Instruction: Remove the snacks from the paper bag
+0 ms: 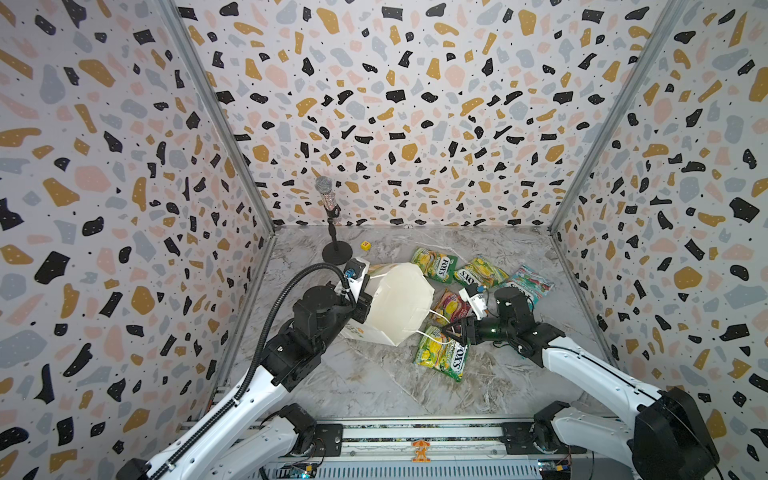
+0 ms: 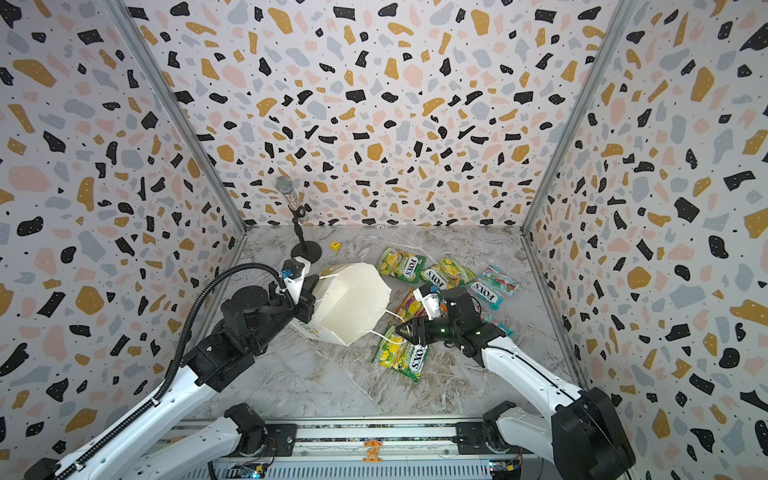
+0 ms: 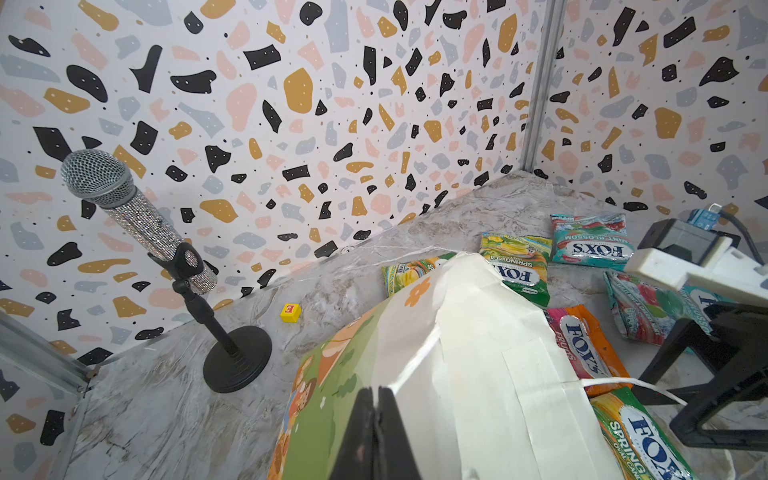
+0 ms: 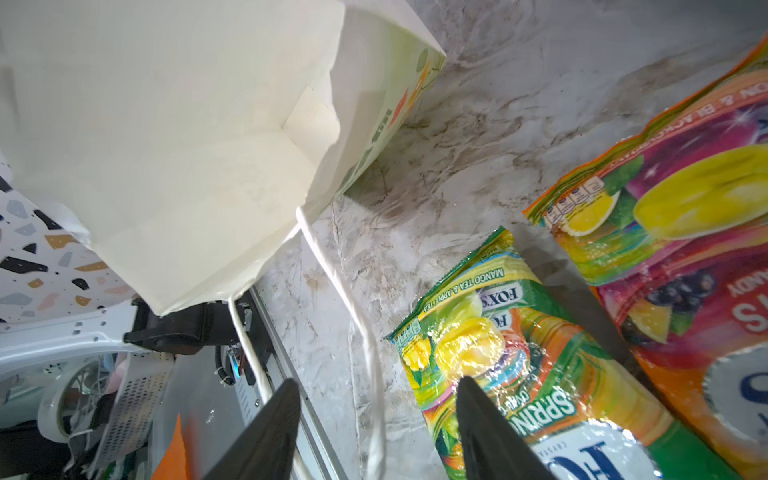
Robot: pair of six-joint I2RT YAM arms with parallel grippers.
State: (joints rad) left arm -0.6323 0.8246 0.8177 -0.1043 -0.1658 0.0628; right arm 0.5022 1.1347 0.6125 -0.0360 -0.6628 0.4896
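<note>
- Centre-table, the left gripper (image 1: 360, 301), jaws together, pinches the paper bag (image 1: 399, 305) and holds it tipped, mouth toward the right.
- Snacks (image 1: 478, 272) lie spilled on the tabletop (image 1: 374, 382) right of the bag, so emptying looks nearly done.
- Right gripper (image 1: 452, 330) hovers over the near green pouch (image 1: 442, 355), jaws apart, holding nothing, with the cord handle (image 4: 332, 266) between them.
- Next call: confirm nothing remains inside, and grip that cord.

Bright, even light fills every picture with only soft shadows — walls (image 1: 83, 208) bend near the edges in both top views, and the green snack (image 4: 469, 332) shines with glare.
</note>
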